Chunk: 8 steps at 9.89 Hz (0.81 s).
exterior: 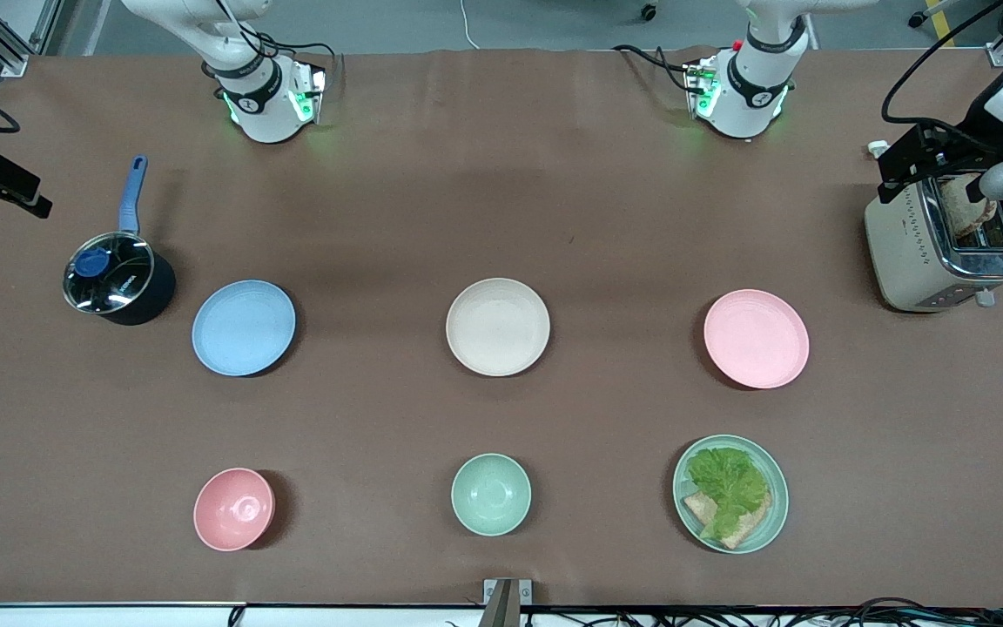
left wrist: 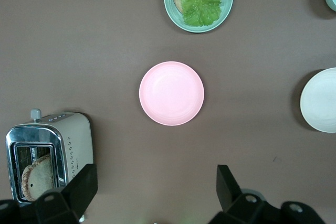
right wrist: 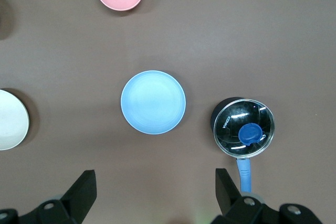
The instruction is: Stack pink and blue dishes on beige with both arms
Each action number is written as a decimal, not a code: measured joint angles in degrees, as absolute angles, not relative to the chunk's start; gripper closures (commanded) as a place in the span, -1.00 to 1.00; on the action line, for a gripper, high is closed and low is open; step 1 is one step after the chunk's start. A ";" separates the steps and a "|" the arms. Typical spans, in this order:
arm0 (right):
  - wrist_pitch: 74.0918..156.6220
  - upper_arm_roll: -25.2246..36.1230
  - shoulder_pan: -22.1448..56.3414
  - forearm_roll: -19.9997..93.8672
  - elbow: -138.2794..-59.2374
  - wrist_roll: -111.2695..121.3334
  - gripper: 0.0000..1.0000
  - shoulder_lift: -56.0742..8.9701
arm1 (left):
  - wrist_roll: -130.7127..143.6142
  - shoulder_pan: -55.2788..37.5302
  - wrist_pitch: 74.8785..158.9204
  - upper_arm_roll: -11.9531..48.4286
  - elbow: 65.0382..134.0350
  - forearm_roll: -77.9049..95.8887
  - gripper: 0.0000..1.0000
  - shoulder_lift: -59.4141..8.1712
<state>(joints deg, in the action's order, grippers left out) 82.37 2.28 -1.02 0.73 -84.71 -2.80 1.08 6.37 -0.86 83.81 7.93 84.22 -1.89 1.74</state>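
We see the beige plate point(exterior: 497, 326) lying flat at the middle of the brown table point(exterior: 501, 174); the blue plate point(exterior: 244, 327) lies well apart from it toward the right arm's end, and the pink plate point(exterior: 756, 338) well apart toward the left arm's end; none of the three touches another, and nothing is stacked. Nearer the front camera we find a pink bowl point(exterior: 234, 509), a mint-green bowl point(exterior: 491, 494) and a mint-green plate point(exterior: 770, 526) carrying lettuce and bread. Beside the blue plate stands a dark saucepan point(exterior: 118, 283) with a glass lid and a blue handle; at the left arm's end of the table stands a toaster point(exterior: 944, 244) with bread in its slot. In the wrist views we see each arm held high with its camera looking straight down: the left pincer point(left wrist: 157, 192) hangs over bare table close to the pink plate, fingers spread wide and grasping nothing; the right pincer point(right wrist: 156, 192) hangs over bare table close to the blue plate, likewise released and empty. In the front view we see the arms' lower links rising from their bases, and the pincers toward the picture's sides.
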 measured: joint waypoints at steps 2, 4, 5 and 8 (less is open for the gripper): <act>82.36 2.28 -1.02 0.73 -84.71 -2.80 -1.00 1.08 | 6.37 -0.85 83.75 7.92 84.22 -1.89 -1.00 1.71; 82.23 2.46 -1.04 0.73 -84.74 -2.80 -1.00 1.02 | 5.93 -0.71 83.24 7.90 84.63 -1.89 -1.00 -0.02; 82.17 2.91 -1.05 0.73 -84.99 -2.72 -1.00 0.93 | 4.78 -0.54 83.64 7.87 85.16 -1.88 -1.00 -2.62; 90.99 4.81 -1.31 0.77 -93.16 2.32 -1.00 -1.48 | -2.69 3.03 92.06 7.70 87.22 -1.84 -1.00 -15.23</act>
<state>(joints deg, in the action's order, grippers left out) 90.99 4.81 -1.31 0.77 -93.16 2.32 -1.48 -2.69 3.03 92.06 7.70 87.22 -1.84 -15.23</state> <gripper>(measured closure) 0.000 0.000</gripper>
